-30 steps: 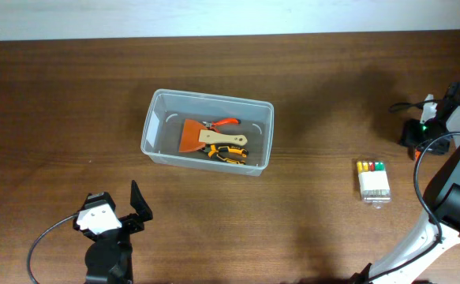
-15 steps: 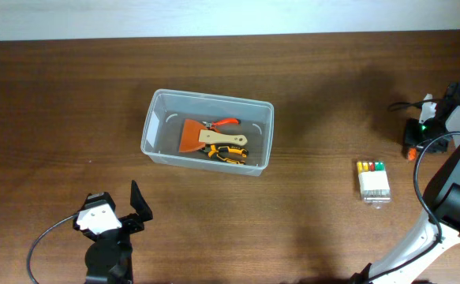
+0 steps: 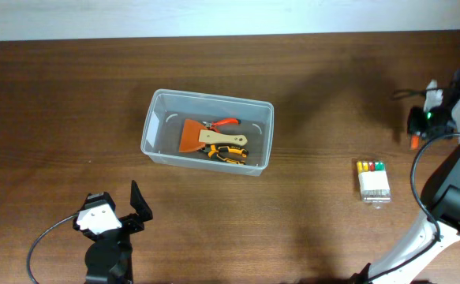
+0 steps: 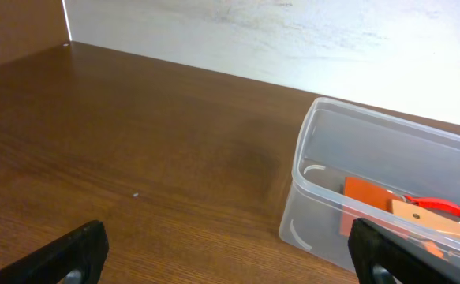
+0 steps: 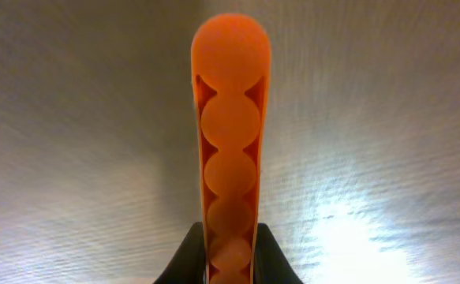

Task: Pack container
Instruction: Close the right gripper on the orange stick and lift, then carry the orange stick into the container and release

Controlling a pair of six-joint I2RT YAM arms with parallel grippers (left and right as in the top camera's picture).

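Observation:
The container (image 3: 214, 96) is a clear plastic bin left of the table's middle. It holds an orange scraper (image 3: 192, 136), red-handled pliers (image 3: 226, 122) and a yellow-black tool (image 3: 228, 153). It also shows in the left wrist view as the container (image 4: 324, 170), ahead and to the right. My left gripper (image 3: 113, 207) stands open near the front edge, its fingers (image 4: 78, 251) wide apart over bare wood. At the far right my right gripper (image 3: 417, 130) is shut on an orange tool handle (image 5: 230, 142), which sticks out past the jaws.
A small white box with coloured pieces (image 3: 373, 180) lies on the table at the right, in front of the right gripper. The right arm's base and cable (image 3: 439, 213) fill the bottom right corner. A pale wall borders the table's far edge.
My right gripper has shut on the orange handle and shifted slightly toward the back with it. The left arm and the container have not moved.

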